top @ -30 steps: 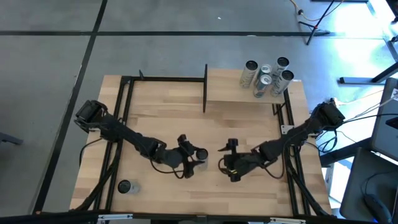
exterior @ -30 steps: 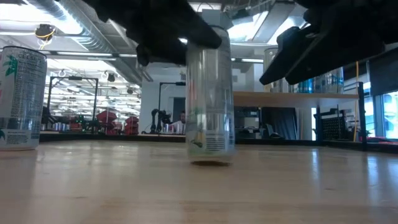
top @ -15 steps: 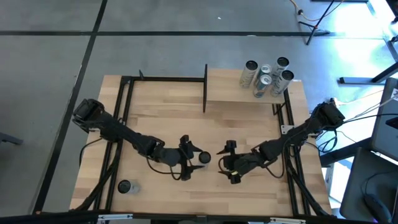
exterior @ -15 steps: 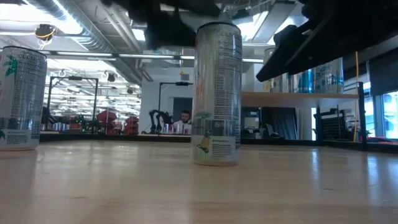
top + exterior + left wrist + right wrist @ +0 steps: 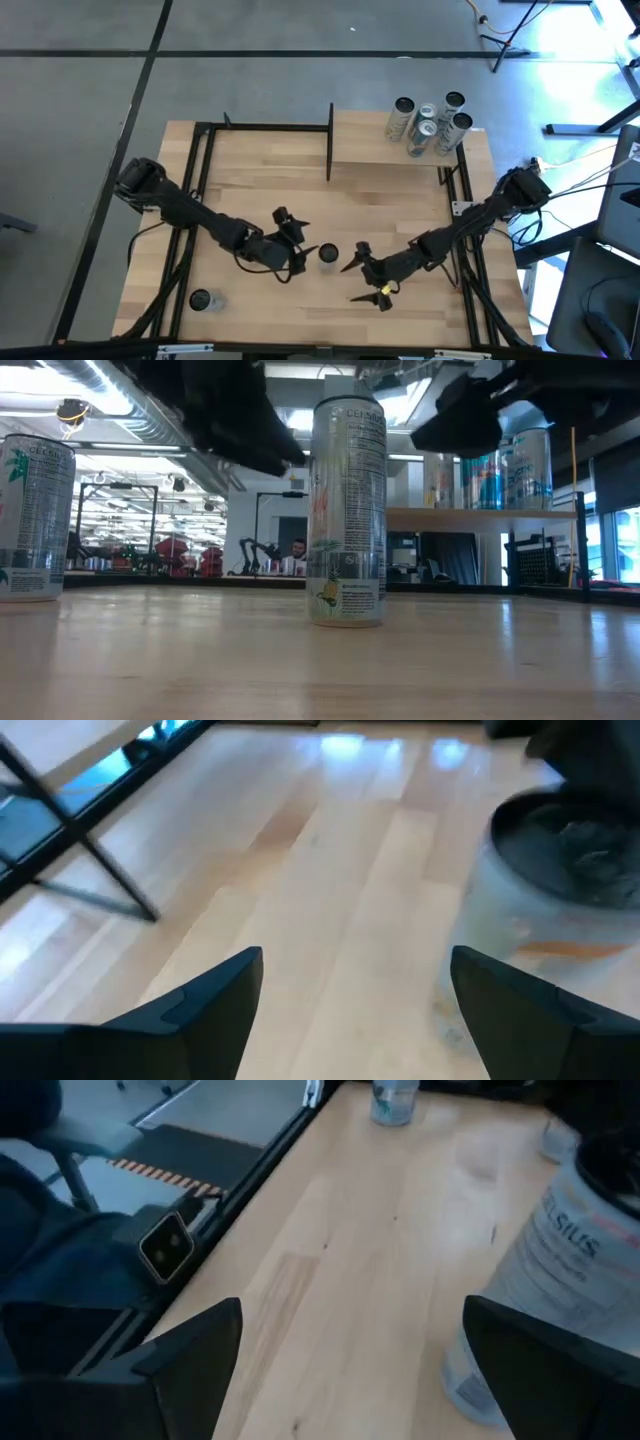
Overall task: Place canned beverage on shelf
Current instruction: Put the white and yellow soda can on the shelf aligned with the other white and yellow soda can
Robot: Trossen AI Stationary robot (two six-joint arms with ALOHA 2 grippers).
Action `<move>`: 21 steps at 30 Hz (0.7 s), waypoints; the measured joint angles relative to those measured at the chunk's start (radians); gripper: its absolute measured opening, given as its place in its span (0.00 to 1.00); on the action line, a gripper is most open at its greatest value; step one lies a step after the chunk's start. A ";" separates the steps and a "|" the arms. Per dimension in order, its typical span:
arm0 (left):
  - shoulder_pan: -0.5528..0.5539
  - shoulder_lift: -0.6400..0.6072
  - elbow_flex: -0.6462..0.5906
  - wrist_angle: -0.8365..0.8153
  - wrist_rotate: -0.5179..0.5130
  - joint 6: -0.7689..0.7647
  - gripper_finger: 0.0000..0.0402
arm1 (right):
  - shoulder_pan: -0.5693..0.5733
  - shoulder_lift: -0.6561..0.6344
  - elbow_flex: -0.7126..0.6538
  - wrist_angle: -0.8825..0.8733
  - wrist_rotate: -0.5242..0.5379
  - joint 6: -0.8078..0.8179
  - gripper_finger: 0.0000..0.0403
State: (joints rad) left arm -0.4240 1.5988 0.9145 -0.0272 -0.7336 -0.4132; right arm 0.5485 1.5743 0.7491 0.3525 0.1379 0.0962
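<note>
A tall silver beverage can (image 5: 328, 254) (image 5: 348, 510) stands upright on its base on the wooden table, between my two grippers, and neither touches it. My left gripper (image 5: 297, 236) (image 5: 355, 1010) is open just to the can's left; its wrist view shows the can (image 5: 560, 890) off to one side of the fingers. My right gripper (image 5: 367, 272) (image 5: 350, 1370) is open just to the can's right, with the can (image 5: 560, 1280) beside one finger. The shelf (image 5: 385, 150) (image 5: 480, 513) stands at the far right and holds several cans (image 5: 430, 125).
Another can (image 5: 200, 300) (image 5: 35, 520) stands near the table's near left corner. A black metal frame (image 5: 330, 140) rims the table, with an upright post beside the shelf's left end. Bare wood lies between the can and the shelf.
My left gripper has set the can down upright, opened and let go, then drawn back toward the table's left. The can now stands still on its base. My right gripper has stayed open and turned, with its fingers swinging toward the near edge.
</note>
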 joint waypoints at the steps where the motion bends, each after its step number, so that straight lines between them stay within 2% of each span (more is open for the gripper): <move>1: 0.002 0.011 -0.004 0.041 0.001 0.004 0.76 | -0.007 0.009 0.002 0.019 0.005 -0.004 0.91; 8: 0.003 0.048 -0.008 0.132 0.049 0.057 0.76 | -0.028 0.035 0.001 0.072 -0.006 -0.032 0.91; 21: -0.024 0.048 -0.008 0.151 0.141 0.057 0.76 | -0.025 0.005 0.003 -0.037 0.146 -0.025 0.91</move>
State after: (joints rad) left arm -0.4476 1.6470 0.9062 0.1235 -0.5927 -0.3557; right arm 0.5236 1.5795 0.7517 0.3154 0.2843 0.0711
